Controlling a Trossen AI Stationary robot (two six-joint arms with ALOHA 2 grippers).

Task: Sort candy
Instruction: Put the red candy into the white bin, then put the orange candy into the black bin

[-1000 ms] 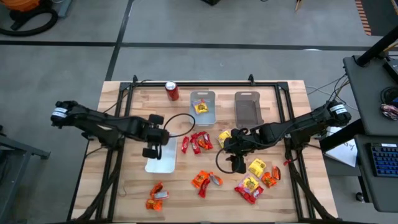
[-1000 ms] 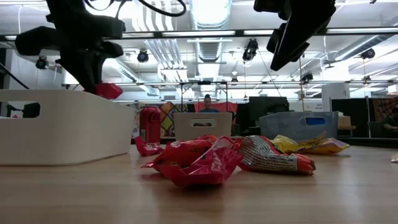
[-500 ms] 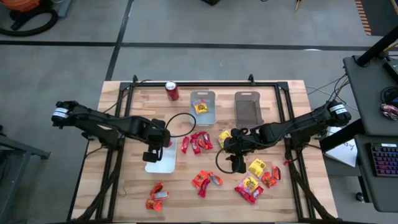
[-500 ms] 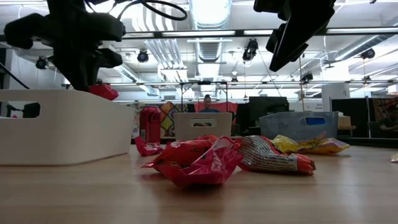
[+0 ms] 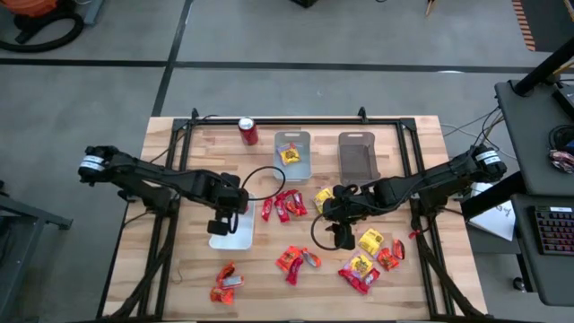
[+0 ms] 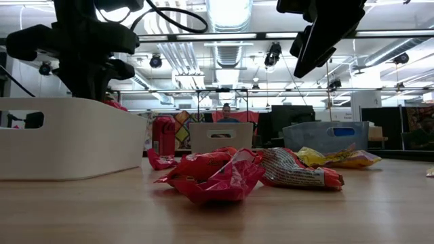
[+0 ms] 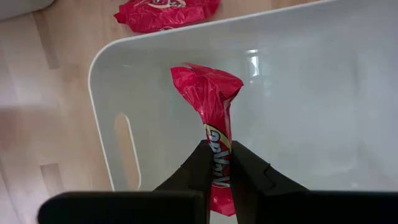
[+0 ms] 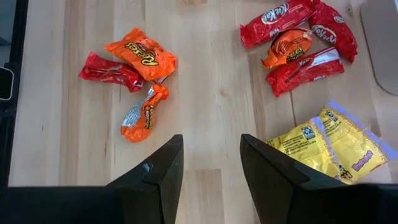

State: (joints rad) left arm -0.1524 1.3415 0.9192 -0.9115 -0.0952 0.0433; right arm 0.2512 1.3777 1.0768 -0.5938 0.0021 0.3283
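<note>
My left gripper (image 5: 235, 209) is shut on a red candy packet (image 7: 208, 93) over the far end of the white tray (image 5: 231, 235). In the low view the packet (image 6: 114, 104) shows just behind the tray's rim (image 6: 68, 102). My right gripper (image 8: 211, 165) is open and hovers above bare wood among loose candy: red packets (image 5: 282, 205), yellow ones (image 5: 369, 240) and orange ones (image 5: 289, 260) lying flat on the table. A yellow packet (image 5: 290, 155) lies in the clear tray (image 5: 292, 142). My left gripper pinches the red packet between its two fingers near one end (image 7: 217, 155), coming from above and pointing down, with the fingers across the packet. The rest of the packet hangs below the fingertips inside the white tray (image 7: 102, 124). Whether it touches the tray floor I cannot tell.
A grey tray (image 5: 357, 154) stands next to the clear one at the far side, with a red soda can (image 5: 248, 131) to their left. More candy lies near the table's near edge (image 5: 226, 285) and near-right (image 5: 359, 269). A black cable loops beside the left gripper.
My left gripper, still shut on the red packet, has shifted slightly toward the table's near edge and come down. The packet hung above the white tray's rim before and now sits mostly behind it. The right arm has kept still.
</note>
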